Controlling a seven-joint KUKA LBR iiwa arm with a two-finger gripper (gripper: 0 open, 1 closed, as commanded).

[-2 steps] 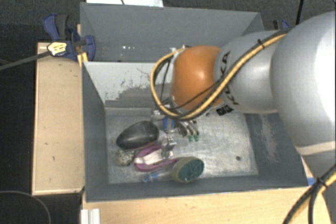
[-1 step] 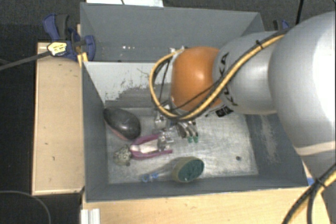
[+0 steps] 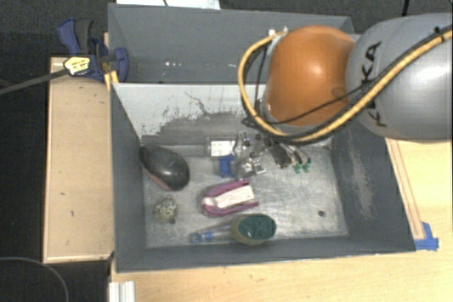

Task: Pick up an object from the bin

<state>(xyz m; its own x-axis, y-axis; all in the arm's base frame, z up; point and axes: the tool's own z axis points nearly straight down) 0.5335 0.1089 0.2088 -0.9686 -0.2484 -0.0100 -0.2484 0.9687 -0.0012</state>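
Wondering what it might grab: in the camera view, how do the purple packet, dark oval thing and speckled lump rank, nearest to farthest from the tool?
1. Purple packet, just below the tool.
2. Dark oval thing, at the left.
3. Speckled lump, lower left.

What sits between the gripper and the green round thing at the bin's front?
In the camera view, a purple thing with a white label lies between the gripper and the green round thing.
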